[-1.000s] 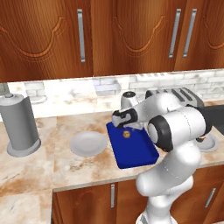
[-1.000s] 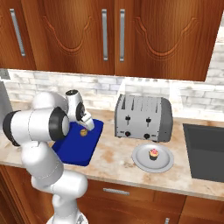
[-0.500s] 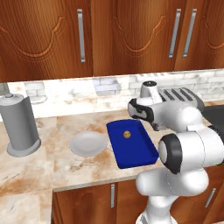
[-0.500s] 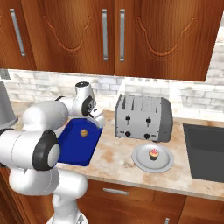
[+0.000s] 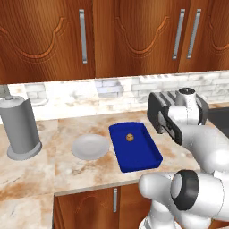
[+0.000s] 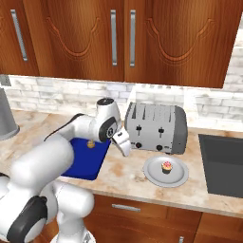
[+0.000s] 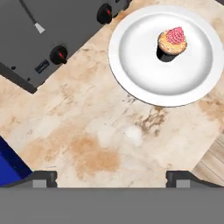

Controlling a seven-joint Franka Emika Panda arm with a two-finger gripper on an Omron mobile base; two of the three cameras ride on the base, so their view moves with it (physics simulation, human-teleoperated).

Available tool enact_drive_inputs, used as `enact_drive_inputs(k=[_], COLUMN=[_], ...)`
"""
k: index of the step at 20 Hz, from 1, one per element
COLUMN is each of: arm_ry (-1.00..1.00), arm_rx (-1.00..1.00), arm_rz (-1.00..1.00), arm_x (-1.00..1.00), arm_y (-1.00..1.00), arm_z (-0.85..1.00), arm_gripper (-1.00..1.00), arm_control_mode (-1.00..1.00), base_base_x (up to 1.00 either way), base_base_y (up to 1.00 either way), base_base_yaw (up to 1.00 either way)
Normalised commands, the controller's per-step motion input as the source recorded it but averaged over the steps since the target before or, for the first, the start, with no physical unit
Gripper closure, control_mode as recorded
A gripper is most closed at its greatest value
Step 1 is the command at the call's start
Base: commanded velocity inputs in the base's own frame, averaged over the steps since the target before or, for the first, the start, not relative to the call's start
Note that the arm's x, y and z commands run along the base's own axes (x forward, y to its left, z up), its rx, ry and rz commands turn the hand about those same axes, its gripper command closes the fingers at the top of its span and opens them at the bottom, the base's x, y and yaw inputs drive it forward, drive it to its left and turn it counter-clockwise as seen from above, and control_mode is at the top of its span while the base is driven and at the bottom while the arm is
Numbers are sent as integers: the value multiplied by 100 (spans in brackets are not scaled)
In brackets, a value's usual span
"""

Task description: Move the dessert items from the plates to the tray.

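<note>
Glossy white rounded arm [image 6: 71, 137] with dark grey joints.

Pink-frosted cupcake [image 7: 172, 43] in a dark wrapper sits on a white plate [image 7: 144, 65], a tan pastry [image 5: 130, 137] on the deep blue tray [image 5: 143, 157], over beige-brown marbled tabletop [image 7: 96, 140].

Countertop [image 7: 100, 131]: polished stone look, beige marble with rusty veining, smooth. Plate [image 7: 144, 57] beside the toaster: glossy white, ceramic-like, soft highlights. Cupcake [image 7: 171, 41] on it: matt tan cake, bumpy pink frosting, dark wrapper. Toaster [image 6: 154, 127]: brushed grey metal, black plastic knobs. Tray [image 5: 134, 147] left of toaster: smooth deep-blue plastic, slight sheen. Cabinets [image 5: 53, 40] above: varnished reddish wood, satin metal handles.
</note>
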Motion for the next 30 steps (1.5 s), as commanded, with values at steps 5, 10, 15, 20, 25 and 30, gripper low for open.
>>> enact_drive_inputs(k=[5,10,15,20,25,30], arm_ry=[7,11,17,-2,13,4], arm_rx=[-6,-9,-6,0,33,41], arm_rz=[-14,-13,-8,2,14,11], arm_x=[-25,4,24,7,0,0], arm_y=[-100,-100,-100,-29,-61,-18], arm_z=[28,37,44,0,-4,-15], arm_gripper=[-100,-100,-100,-100,-100,-100], arm_control_mode=[-100,-100,-100,-100,-100,-100], base_base_x=[0,0,0,0,0,0], base_base_y=[0,0,0,0,0,0], base_base_yaw=[0,0,0,0,0,0])
